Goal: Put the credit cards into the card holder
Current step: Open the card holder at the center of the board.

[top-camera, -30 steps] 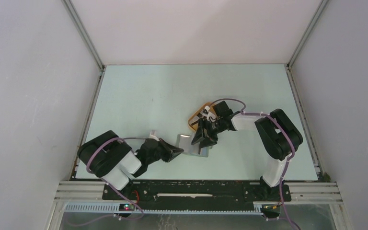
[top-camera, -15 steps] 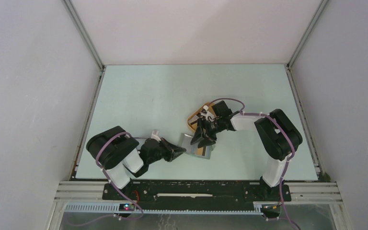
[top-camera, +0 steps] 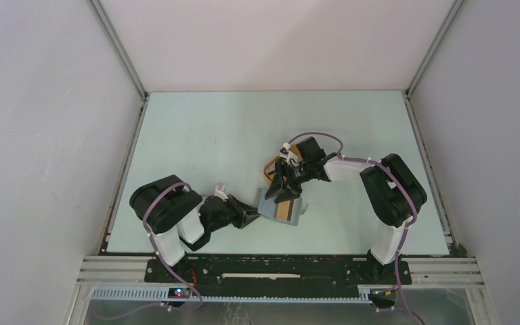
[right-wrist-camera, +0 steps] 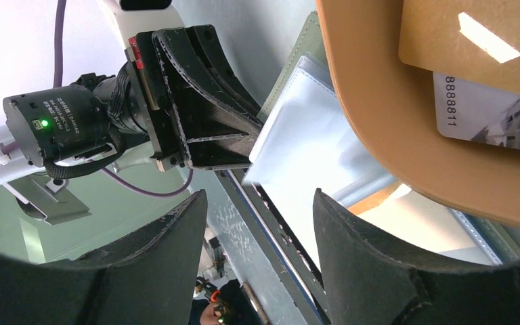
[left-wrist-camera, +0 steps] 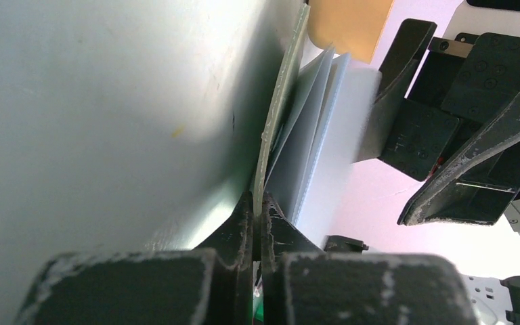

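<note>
Card holder (top-camera: 281, 208): open on table (top-camera: 203, 149), long axis about 10-to-4 in top view. Tan striped card apparently already inside.
Left tool (top-camera: 250, 216): pressed together, pinching holder's cover edge at holder's 9 o'clock.
Credit cards (right-wrist-camera: 477, 40): one tan, one whitish, lying in orange tray (right-wrist-camera: 379, 122) just beside holder at its 12 o'clock.
Right tool (top-camera: 282, 194): spread, empty, over holder's far edge, with tray cards toward its 12 o'clock.
Judgement: right arm nearer cards, so next pick falls to it.
</note>
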`<control>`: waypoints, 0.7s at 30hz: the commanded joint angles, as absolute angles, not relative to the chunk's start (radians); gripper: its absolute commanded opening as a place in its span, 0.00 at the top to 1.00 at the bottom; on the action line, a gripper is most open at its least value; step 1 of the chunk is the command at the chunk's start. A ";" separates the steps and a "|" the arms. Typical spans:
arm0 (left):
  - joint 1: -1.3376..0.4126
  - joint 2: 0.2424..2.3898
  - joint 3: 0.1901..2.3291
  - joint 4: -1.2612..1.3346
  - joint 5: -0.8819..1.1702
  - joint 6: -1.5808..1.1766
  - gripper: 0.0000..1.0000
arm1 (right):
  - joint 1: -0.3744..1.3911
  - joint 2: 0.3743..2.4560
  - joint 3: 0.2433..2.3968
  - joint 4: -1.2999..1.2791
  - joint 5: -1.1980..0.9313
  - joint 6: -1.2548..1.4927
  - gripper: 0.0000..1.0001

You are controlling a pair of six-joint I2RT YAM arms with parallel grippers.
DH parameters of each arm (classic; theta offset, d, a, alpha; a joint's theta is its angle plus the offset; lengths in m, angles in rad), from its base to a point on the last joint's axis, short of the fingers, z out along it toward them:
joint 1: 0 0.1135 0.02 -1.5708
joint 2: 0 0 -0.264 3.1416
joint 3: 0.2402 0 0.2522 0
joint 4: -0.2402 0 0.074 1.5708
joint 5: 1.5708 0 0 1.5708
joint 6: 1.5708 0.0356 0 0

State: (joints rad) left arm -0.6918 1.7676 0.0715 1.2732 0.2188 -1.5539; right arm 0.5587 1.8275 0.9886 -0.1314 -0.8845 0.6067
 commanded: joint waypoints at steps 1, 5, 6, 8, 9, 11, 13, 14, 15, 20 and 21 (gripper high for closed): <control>-0.695 1.784 0.060 1.363 0.225 -1.576 0.99 | 0.562 1.821 1.028 -0.150 -0.892 0.578 0.33; -0.696 1.776 0.042 1.377 0.210 -1.580 0.95 | 0.563 1.822 1.035 -0.161 -0.892 0.559 0.33; -0.695 1.772 0.037 1.376 0.206 -1.580 0.94 | 0.562 1.818 1.035 -0.168 -0.888 0.548 0.33; -0.696 1.760 0.023 1.376 0.196 -1.580 0.92 | 0.558 1.805 1.035 -0.184 -0.879 0.523 0.34; -0.696 1.754 0.016 1.375 0.189 -1.581 0.91 | 0.555 1.796 1.035 -0.192 -0.874 0.510 0.33; -0.694 1.745 0.007 1.374 0.177 -1.582 0.86 | 0.551 1.777 1.034 -0.217 -0.852 0.484 0.33; -0.692 1.742 -0.024 1.375 0.166 -1.586 0.79 | 0.553 1.768 1.035 -0.245 -0.824 0.448 0.33; -0.690 1.743 -0.036 1.381 0.161 -1.588 0.77 | 0.556 1.766 1.035 -0.259 -0.813 0.434 0.34; -0.687 1.744 -0.048 1.388 0.157 -1.590 0.75 | 0.559 1.767 1.035 -0.275 -0.805 0.424 0.34; -0.678 1.722 -0.078 1.391 0.143 -1.585 0.68 | 0.558 1.769 1.034 -0.326 -0.791 0.400 0.34; -0.679 1.712 -0.081 1.388 0.138 -1.581 0.68 | 0.557 1.766 1.030 -0.338 -0.788 0.395 0.34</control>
